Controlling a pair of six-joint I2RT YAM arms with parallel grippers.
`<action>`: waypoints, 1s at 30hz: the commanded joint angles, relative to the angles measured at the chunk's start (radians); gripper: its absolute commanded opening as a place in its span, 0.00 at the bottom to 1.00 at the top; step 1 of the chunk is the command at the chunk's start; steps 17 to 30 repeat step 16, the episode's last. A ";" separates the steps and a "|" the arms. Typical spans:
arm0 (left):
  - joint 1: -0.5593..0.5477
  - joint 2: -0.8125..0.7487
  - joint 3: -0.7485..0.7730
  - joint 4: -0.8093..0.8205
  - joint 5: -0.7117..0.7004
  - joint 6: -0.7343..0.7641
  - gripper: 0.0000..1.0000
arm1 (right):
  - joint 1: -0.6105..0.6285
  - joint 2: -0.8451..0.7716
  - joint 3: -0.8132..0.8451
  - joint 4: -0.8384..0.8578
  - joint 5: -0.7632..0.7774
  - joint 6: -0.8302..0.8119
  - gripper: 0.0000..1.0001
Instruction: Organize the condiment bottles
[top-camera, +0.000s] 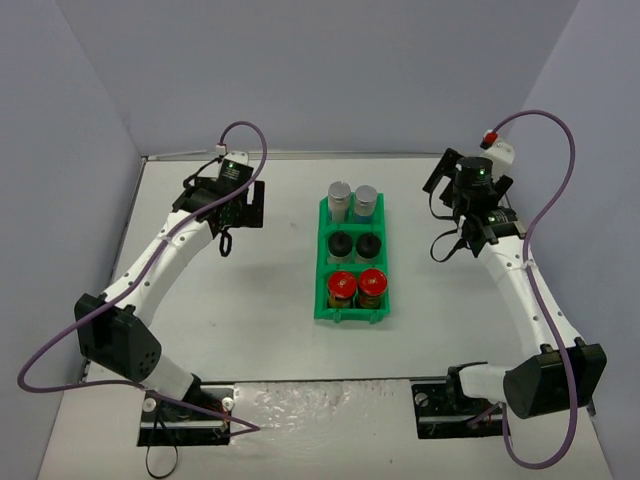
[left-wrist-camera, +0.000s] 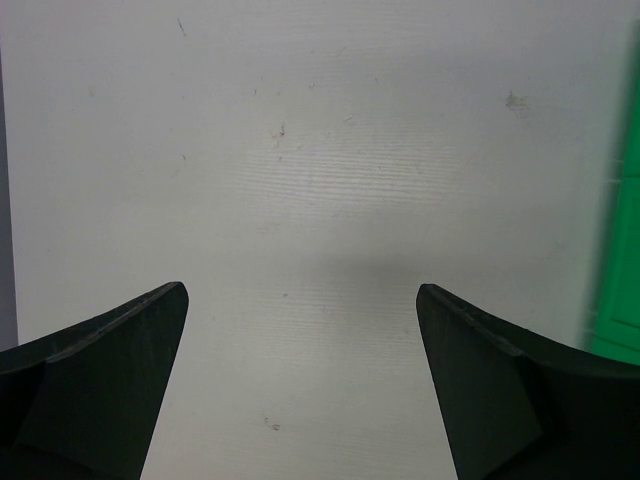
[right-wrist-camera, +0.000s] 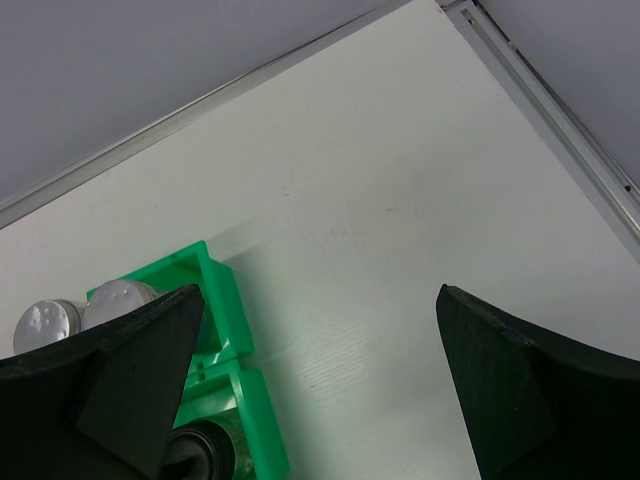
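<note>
Six jars stand in the green divided bin (top-camera: 322, 262) at the table's middle: two silver-capped jars (top-camera: 340, 198) (top-camera: 366, 200) in the far section, two black-capped jars (top-camera: 340, 245) (top-camera: 368, 245) in the middle, two red-capped jars (top-camera: 342, 286) (top-camera: 372, 284) in the near one. My left gripper (top-camera: 227, 243) is open and empty over bare table, left of the bin. My right gripper (top-camera: 450, 245) is open and empty, right of the bin. The right wrist view shows the bin's corner (right-wrist-camera: 215, 290), two silver caps (right-wrist-camera: 45, 322) and a black cap (right-wrist-camera: 200, 455).
Grey walls close the table at the back and both sides. The bin's green edge (left-wrist-camera: 620, 250) shows at the right of the left wrist view. A metal rail (right-wrist-camera: 560, 110) runs along the table's far right edge.
</note>
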 joint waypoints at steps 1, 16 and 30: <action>0.005 -0.017 0.074 0.048 0.011 -0.016 0.97 | 0.005 -0.059 0.016 0.052 0.002 -0.028 1.00; 0.006 0.002 0.103 0.022 -0.002 -0.006 0.97 | 0.007 -0.051 0.021 0.053 -0.057 -0.032 1.00; 0.006 0.002 0.103 0.022 -0.002 -0.006 0.97 | 0.007 -0.051 0.021 0.053 -0.057 -0.032 1.00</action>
